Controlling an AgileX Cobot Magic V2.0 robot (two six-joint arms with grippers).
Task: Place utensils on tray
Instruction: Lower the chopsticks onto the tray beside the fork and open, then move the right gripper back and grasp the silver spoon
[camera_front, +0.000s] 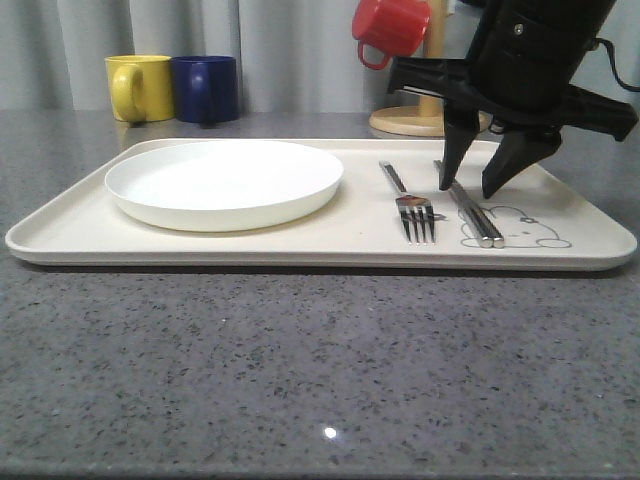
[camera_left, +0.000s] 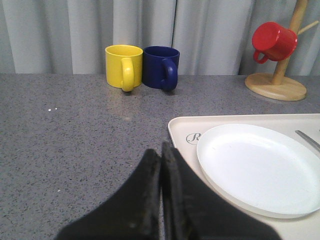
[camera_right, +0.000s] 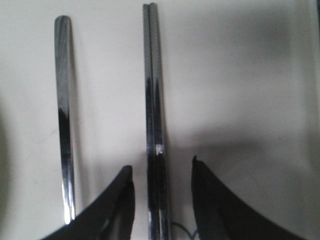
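The right gripper, fingers spread, stands astride the chopsticks near the tray's right edge; lifting crookedly could nudge them.

— What's in front of you?

— A cream tray across mid-frame on the grey tabletop. A white plate sits at its left, fork and chopsticks right of centre.

— And your pincer?

— My right pincer hangs at upper right, jaws spread, tips just above the chopsticks.
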